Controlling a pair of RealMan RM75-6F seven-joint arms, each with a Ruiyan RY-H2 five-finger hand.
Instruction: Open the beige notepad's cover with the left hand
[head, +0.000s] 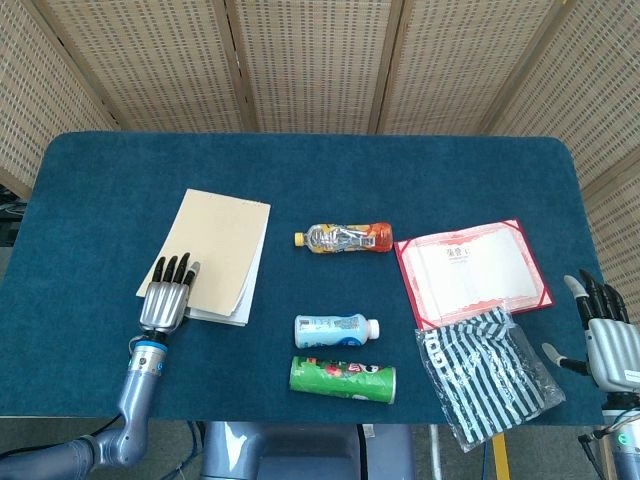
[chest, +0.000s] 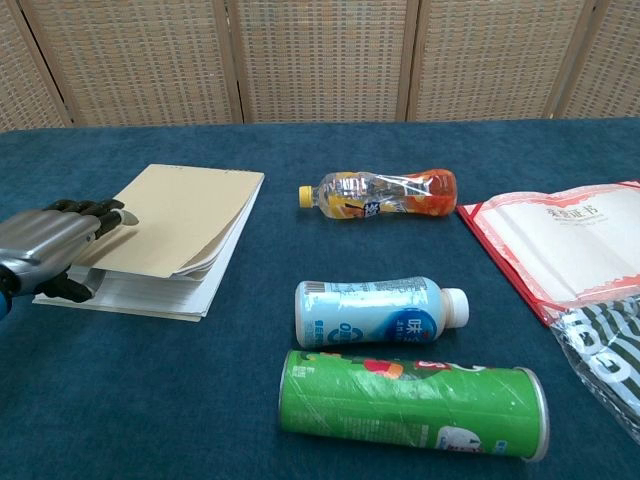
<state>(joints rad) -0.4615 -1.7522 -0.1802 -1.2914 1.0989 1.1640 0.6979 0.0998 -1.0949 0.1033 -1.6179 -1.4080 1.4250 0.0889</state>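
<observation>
The beige notepad (head: 218, 245) lies left of centre on the blue table. My left hand (head: 166, 300) is at its near left corner, fingers laid on top of the cover. In the chest view my left hand (chest: 45, 255) pinches the cover with the thumb underneath. The notepad (chest: 185, 220) has its cover and a few sheets lifted a little off the white page stack at the near edge. My right hand (head: 608, 338) hangs at the table's near right edge with fingers spread, holding nothing. The chest view does not show it.
An orange drink bottle (head: 345, 238) lies at centre, with a white-and-blue bottle (head: 336, 329) and a green can (head: 343, 378) nearer to me. A red-bordered certificate (head: 470, 268) and a striped bag (head: 487, 372) lie on the right.
</observation>
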